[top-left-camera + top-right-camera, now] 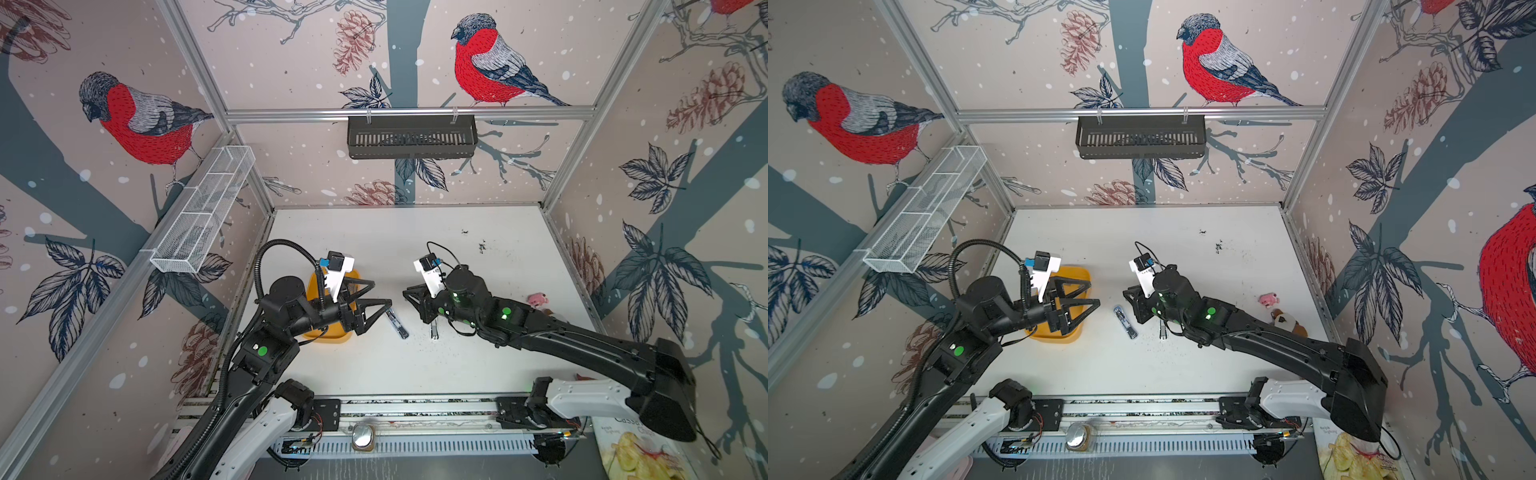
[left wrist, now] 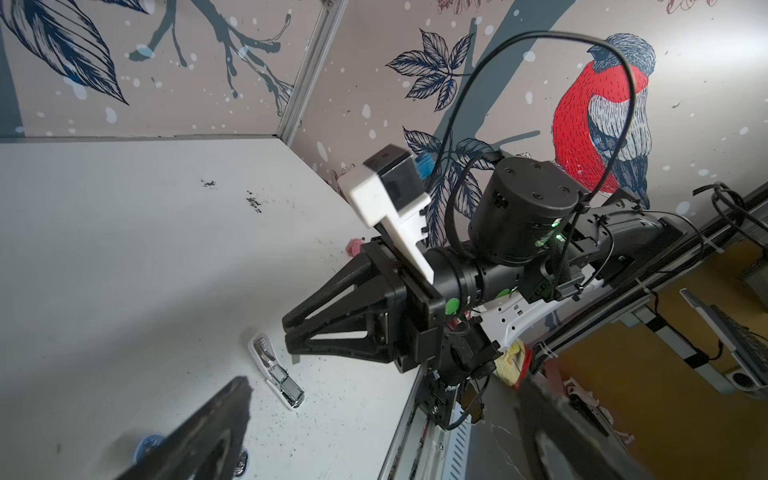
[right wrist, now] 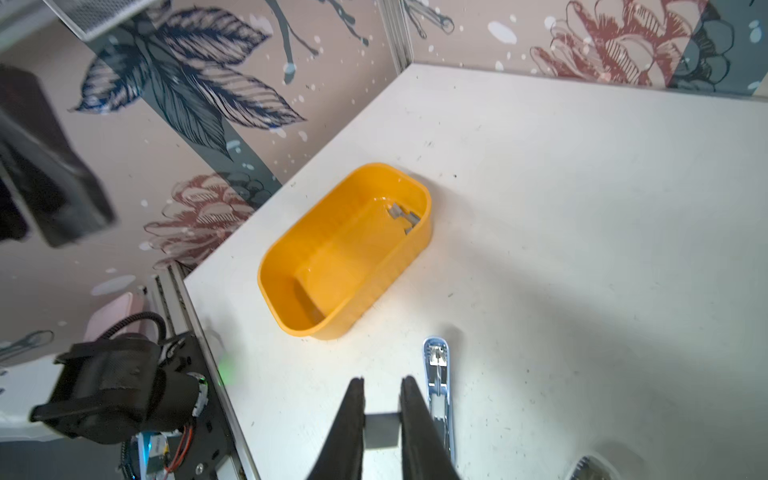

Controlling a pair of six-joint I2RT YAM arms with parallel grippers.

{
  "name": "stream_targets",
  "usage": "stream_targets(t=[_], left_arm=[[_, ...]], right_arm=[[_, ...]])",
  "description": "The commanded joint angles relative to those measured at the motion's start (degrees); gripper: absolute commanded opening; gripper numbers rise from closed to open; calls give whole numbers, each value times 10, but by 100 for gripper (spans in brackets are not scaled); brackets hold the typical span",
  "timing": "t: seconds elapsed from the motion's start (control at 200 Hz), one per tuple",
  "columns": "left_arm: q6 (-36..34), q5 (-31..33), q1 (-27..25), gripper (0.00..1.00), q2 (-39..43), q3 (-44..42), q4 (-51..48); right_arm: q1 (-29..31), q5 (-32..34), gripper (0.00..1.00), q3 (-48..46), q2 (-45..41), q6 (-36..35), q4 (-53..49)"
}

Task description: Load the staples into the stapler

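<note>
Stapler [image 1: 397, 324] lies opened flat on the counter [image 1: 415, 365] between the arms, long axis slanting back-left to front-right, chrome end nearest the robot. Right fingers [image 3: 349, 424] pinch a grey strip [image 3: 382, 430] close beside it. More staples [image 3: 403, 218] sit in the tray [image 3: 386, 282]. Left fingers [image 1: 384, 302] hang spread wide.

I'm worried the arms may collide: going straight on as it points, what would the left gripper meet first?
Most likely the right gripper, facing the left gripper across a gap; the stapler lies lower, on the table. Depth is unclear.
</note>
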State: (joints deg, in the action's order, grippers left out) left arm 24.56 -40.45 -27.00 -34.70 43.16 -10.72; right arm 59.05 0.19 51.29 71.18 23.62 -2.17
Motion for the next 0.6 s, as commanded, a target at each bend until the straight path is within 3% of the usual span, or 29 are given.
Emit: stream_targets(t=[0.0,0.235,0.591], left_arm=[[-42,0,2,98,31,-14,-28],[-44,7,1,98,103,-77,12],[-65,33,2,98,142,-110,13]], right_arm=[[5,52,17,9,28,-16,-40],[8,62,17,9,84,-20,-56],[25,82,16,35,173,-33,-73]])
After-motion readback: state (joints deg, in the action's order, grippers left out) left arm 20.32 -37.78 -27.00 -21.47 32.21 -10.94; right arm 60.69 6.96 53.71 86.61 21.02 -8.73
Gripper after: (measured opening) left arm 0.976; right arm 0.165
